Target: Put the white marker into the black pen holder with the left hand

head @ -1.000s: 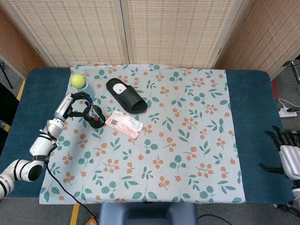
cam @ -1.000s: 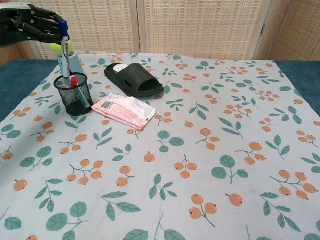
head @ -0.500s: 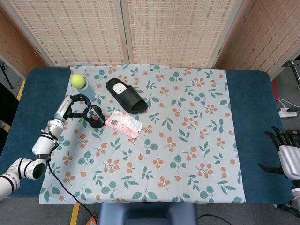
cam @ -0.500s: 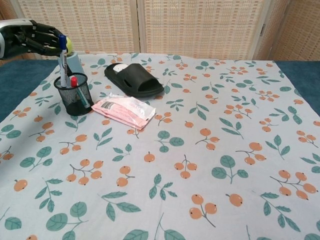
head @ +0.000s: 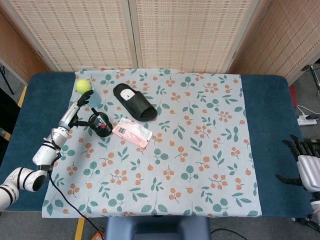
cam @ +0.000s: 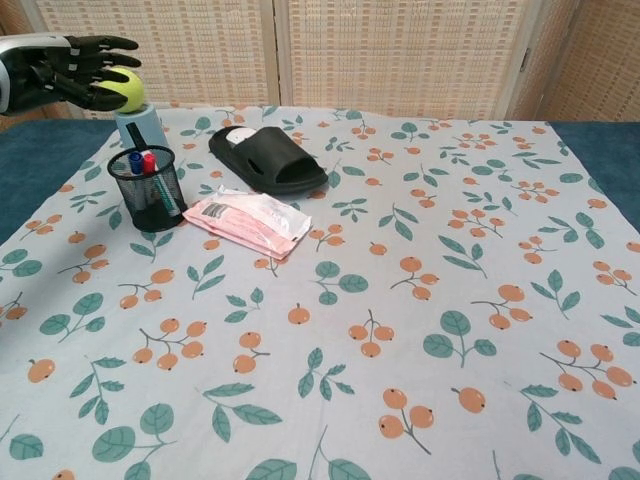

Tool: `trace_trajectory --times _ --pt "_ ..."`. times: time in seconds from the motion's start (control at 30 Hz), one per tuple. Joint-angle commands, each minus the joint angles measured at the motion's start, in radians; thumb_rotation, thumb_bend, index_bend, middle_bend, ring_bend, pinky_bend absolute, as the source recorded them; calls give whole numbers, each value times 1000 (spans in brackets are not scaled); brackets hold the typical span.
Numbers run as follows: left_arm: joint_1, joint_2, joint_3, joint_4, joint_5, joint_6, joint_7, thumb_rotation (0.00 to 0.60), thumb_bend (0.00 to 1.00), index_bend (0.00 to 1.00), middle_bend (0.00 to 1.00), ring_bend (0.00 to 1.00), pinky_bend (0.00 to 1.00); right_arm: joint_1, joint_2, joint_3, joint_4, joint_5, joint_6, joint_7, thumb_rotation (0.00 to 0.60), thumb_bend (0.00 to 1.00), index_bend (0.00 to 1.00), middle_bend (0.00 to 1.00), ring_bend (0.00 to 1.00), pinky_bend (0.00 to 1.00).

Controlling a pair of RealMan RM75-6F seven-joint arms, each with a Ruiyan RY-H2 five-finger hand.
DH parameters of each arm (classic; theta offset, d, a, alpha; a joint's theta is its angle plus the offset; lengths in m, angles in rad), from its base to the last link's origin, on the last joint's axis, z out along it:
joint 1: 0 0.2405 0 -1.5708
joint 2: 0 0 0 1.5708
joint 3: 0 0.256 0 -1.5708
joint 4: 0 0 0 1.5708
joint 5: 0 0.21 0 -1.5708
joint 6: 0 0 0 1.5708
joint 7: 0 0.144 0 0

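Floral tablecloth [cam: 420, 240]: left hand [cam: 75, 68] empty, fingers spread, above pen holder [cam: 148, 190]; marker [cam: 135, 162] stands inside it.

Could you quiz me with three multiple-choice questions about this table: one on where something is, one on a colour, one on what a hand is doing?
1. Where is the pink packet?
A. inside the slipper
B. on the cloth beside the black pen holder
C. under the tennis ball

2. What colour is the slipper?
A. black
B. red
C. yellow

3. What is the left hand doing?
A. gripping the slipper
B. pressing the packet
C. open, holding nothing

Answers: 1 B, it lies flat next to the holder. 2 A, it is dark throughout. 3 C, its fingers are spread with nothing in them.
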Motion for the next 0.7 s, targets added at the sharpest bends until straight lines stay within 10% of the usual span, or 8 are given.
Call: trace_trajectory --times 0.03,0.33,0.7 --pt "18 26 -3 -39 -4 86 130 600 381 35 0 0 72 0 1 -1 2 -5 0 6 600 0 141 0 73 0" --pt "213 153 78 -453 -4 594 1212 600 379 71 17 0 70 -6 12 -11 -12 -41 9 16 600 0 141 0 73 0" --pt "492 170 311 -489 48 818 1417 600 356 75 21 0 61 -21 27 -33 -40 -117 41 23 600 0 139 0 73 0"
